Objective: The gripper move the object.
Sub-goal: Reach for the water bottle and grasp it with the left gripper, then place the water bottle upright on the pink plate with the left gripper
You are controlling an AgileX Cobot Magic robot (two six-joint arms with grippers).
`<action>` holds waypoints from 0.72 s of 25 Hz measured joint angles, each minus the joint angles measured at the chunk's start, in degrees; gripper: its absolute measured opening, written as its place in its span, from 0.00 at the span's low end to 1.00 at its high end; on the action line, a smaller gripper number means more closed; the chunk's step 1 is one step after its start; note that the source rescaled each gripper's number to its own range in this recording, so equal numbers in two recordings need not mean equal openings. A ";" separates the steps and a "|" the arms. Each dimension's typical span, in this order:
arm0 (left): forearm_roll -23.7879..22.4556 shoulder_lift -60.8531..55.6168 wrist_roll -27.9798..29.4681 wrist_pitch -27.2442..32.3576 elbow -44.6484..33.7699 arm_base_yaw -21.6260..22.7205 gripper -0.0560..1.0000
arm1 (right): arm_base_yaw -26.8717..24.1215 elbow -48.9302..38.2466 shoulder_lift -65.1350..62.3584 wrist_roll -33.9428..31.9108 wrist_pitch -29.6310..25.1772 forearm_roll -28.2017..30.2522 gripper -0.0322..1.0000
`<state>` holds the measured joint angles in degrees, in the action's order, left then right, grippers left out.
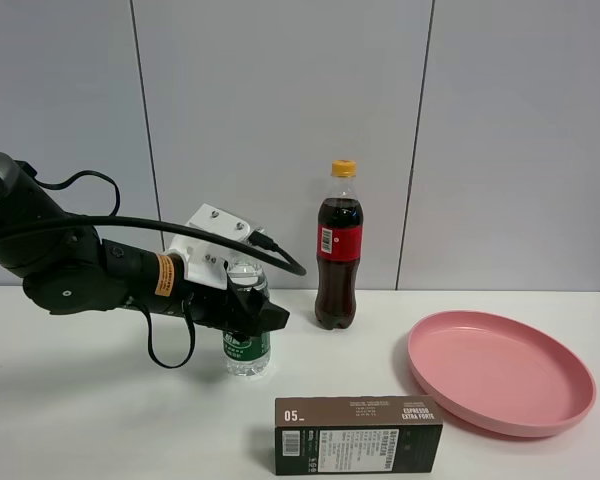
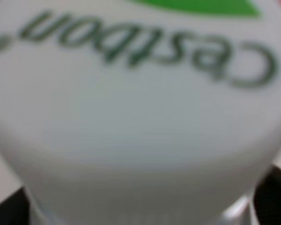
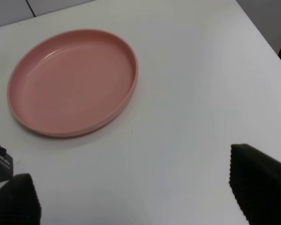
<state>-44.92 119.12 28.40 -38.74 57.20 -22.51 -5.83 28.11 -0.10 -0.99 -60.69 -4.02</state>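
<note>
The small clear water bottle (image 1: 247, 352) with a green label stands upright on the white table, left of centre in the exterior high view. My left gripper (image 1: 246, 310), a black claw on a dark arm with an orange band, is closing around the bottle's upper body. In the left wrist view the bottle's white cap (image 2: 131, 103) with green lettering fills the picture, with black fingertips (image 2: 274, 197) at either side below it. My right gripper (image 3: 140, 197) is open and empty above bare table; it does not show in the exterior high view.
A tall cola bottle (image 1: 338, 250) with a red label and orange cap stands right of and behind the water bottle. A brown espresso box (image 1: 358, 435) lies near the front edge, also showing in the right wrist view (image 3: 0, 161). A pink plate (image 1: 500, 372) sits at the right (image 3: 72, 79).
</note>
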 joint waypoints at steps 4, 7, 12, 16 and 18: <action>0.14 0.00 0.98 -0.09 0.12 0.07 0.06 | 0.00 0.00 0.00 0.00 0.00 0.00 1.00; -1.05 -1.23 3.73 1.10 0.02 -0.13 0.06 | 0.00 0.00 0.00 0.00 0.00 0.00 1.00; -2.82 -9.01 6.81 3.85 -0.16 -2.15 0.06 | 0.00 0.00 0.00 0.00 0.00 0.00 1.00; -3.03 -17.25 6.92 4.58 -0.04 -6.19 0.06 | 0.00 0.00 0.00 0.00 0.00 0.00 1.00; -4.05 -19.75 7.17 5.44 0.83 -8.65 0.06 | 0.00 0.00 0.00 0.00 0.00 0.00 1.00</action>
<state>-48.98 99.37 35.57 -33.30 58.03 -31.16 -5.83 28.11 -0.10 -0.99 -60.69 -4.02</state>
